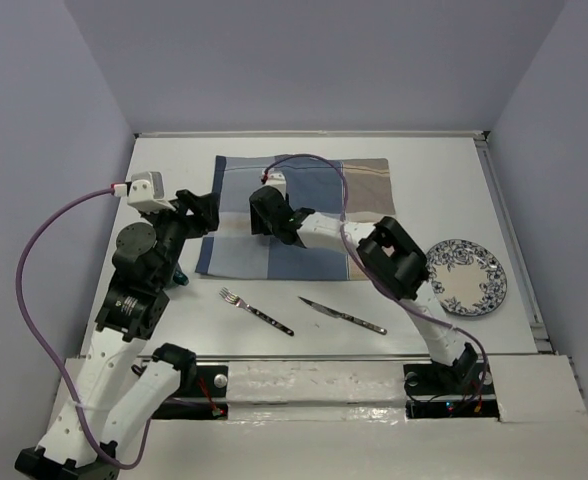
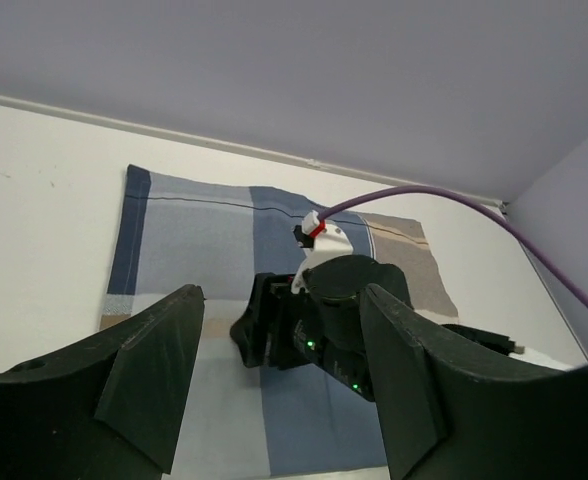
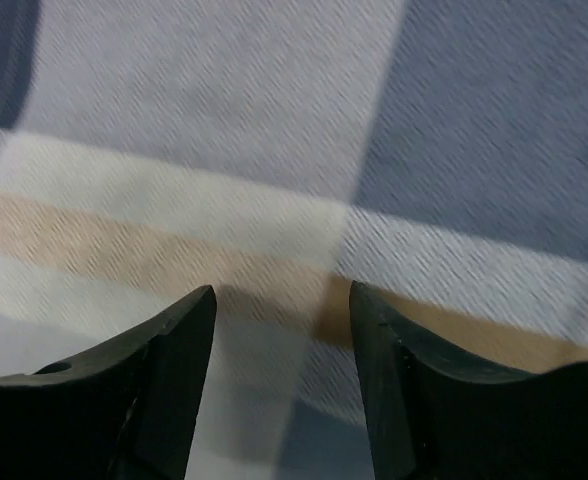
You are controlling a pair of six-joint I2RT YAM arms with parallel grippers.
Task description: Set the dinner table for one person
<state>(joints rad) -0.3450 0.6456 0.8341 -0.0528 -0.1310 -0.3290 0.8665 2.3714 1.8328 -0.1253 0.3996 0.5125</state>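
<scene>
We see the white surface (image 1: 429, 180) filling most of the overhead view, running from the arms' bases at the near edge to the far wall; on its far half lies a blue-and-tan patchwork placemat (image 1: 366, 190), spread flat. Nearer the bases, a fork (image 1: 257, 310) and a knife (image 1: 342, 316) lie on the bare surface, apart from each other and just in front of the placemat's near edge; a blue-patterned plate (image 1: 466, 277) sits to the right, beside the placemat's near right corner. The right pincer (image 3: 282, 330) points down over the placemat, its fingers parted with only cloth showing between them; we cannot tell whether the tips touch the fabric. The left pincer (image 2: 279, 300) hangs at the placemat's left edge, its fingers spread wide and holding nothing; through the gap we see the right arm's wrist and its purple cable (image 2: 444, 195).
</scene>
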